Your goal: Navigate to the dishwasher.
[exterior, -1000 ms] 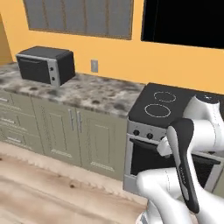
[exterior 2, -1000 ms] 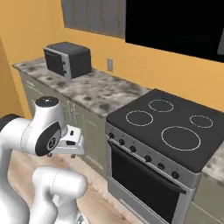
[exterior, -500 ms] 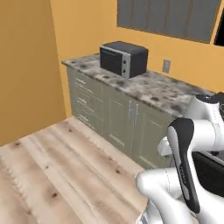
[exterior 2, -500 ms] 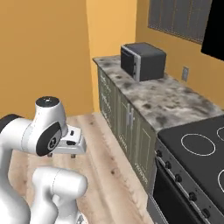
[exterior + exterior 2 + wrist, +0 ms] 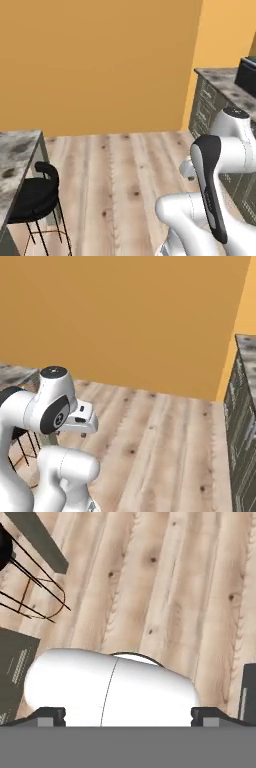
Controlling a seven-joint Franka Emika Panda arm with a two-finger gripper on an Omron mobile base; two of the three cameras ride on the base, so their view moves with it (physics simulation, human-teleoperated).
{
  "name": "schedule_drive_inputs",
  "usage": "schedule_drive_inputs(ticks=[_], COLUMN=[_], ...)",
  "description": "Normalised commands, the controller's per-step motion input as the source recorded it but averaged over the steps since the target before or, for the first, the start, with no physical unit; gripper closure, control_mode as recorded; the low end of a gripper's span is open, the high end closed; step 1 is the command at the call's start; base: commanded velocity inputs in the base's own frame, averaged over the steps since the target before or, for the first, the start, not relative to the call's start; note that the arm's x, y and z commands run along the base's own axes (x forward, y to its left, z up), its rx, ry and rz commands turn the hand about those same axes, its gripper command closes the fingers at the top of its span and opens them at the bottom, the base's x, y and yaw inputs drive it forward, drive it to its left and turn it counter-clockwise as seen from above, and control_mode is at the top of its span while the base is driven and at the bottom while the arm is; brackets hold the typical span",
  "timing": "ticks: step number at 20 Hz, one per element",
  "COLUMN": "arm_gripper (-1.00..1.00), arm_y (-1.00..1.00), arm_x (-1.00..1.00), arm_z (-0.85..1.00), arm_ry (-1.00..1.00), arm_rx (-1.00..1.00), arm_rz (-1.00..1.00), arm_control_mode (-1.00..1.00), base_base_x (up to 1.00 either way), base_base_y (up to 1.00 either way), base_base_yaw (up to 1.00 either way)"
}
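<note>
The dishwasher is out of view. My gripper (image 5: 128, 716) points down at the wood floor (image 5: 165, 577), folded close over my own base. Its two dark fingertips (image 5: 52, 714) stand far apart at the bottom of the hand view with nothing between them, so it is open and empty. In the right base view the hand (image 5: 80, 419) sits tucked beside the arm's upper joint, well above the floor.
An orange wall (image 5: 100, 65) stands ahead across bare wood floor (image 5: 115, 170). A black stool (image 5: 32, 197) and a stone-topped counter (image 5: 15, 150) are at the near left. Greenish drawer cabinets (image 5: 204, 107) under a speckled counter line the right side (image 5: 242, 421).
The whole picture has swung left because the base turned. The stove has left the view and the microwave counter has slid to the right edge. The arm keeps its folded pose.
</note>
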Motion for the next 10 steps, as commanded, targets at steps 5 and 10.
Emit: schedule_drive_inputs(ticks=[5,10], arm_gripper=[-1.0,-1.0], arm_y=[0.0,0.0], arm_x=[0.0,0.0], arm_z=[0.0,0.0], arm_ry=[0.0,0.0], arm_rx=[0.0,0.0], arm_rz=[0.0,0.0], arm_control_mode=[1.0,1.0], base_base_x=[0.0,0.0], base_base_y=[0.0,0.0], base_base_yaw=[1.0,1.0])
